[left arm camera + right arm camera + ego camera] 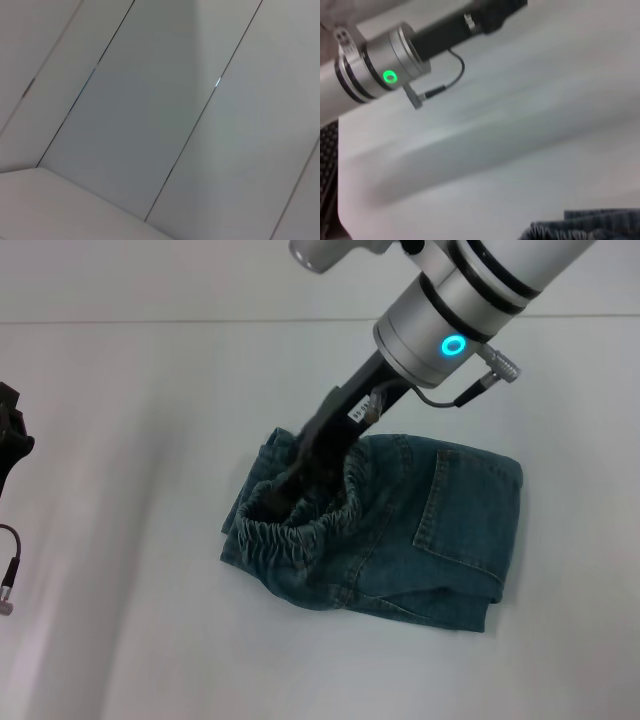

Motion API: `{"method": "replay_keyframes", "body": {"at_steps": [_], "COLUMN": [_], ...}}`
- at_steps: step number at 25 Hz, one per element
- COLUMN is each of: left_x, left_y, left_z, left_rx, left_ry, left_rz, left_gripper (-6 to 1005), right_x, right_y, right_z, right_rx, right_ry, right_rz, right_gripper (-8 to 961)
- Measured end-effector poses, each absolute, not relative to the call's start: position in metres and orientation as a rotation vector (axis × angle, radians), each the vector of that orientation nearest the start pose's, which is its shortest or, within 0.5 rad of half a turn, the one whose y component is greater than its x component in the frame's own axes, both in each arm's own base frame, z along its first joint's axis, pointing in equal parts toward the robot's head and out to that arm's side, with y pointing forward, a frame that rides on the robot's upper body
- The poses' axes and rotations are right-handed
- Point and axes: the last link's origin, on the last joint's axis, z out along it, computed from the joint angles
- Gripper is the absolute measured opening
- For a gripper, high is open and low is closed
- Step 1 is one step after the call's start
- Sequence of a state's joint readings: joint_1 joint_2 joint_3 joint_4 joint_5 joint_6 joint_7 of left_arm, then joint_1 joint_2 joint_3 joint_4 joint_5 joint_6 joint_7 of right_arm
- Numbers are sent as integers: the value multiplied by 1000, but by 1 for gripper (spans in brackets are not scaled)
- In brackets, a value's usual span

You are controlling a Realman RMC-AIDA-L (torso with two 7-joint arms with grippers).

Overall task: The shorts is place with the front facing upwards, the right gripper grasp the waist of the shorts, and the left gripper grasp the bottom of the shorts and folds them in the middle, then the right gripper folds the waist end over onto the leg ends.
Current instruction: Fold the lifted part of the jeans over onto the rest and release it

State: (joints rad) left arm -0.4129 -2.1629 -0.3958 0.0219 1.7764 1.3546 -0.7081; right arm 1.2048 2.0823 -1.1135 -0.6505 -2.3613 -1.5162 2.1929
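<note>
The right gripper (272,498) is opening at the puckered elastic waist (300,530) of the folded denim shorts (440,530) (left gripper (10,445) parked, fingers unclear).

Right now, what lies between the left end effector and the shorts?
Head view: only bare white table between the left end effector, parked at the left edge, and the shorts. The right end effector is at the waistband.

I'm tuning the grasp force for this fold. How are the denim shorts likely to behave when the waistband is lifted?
Probably floppy: the shorts already lie folded and rumpled on the table, holding no shape. The gathered waist bunches around the right gripper, so it would likely stretch and sag instead of lifting flat. Denim layers look thick, so fairly heavy for cloth, unlikely to slip.
</note>
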Motion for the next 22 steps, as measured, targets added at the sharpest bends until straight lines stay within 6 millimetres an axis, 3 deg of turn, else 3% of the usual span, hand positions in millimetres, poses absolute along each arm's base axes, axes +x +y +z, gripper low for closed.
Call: {"method": "replay_keyframes", "body": {"at_steps": [7,9,14,22], "left_x": [-340,-341,-341,-340], "left_y": [298,298,298,300], "left_z": [-10,-10,-9,-8], "left_rx": [-1364,-1361,-1359,-1364], "left_ry": [-930,-936,-939,-932], "left_rz": [-1127,-1131,-1131,-1134], "left_gripper": [100,101,105,111], "right_x": [64,72,91,104], "right_y": [394,390,381,377], "right_z": [-40,-33,-31,-61], "right_rx": [-3170,-3189,-3221,-3159], "right_ry": [620,638,659,641], "right_rz": [-306,-344,-442,-569], "right_gripper": [697,872,859,857]}}
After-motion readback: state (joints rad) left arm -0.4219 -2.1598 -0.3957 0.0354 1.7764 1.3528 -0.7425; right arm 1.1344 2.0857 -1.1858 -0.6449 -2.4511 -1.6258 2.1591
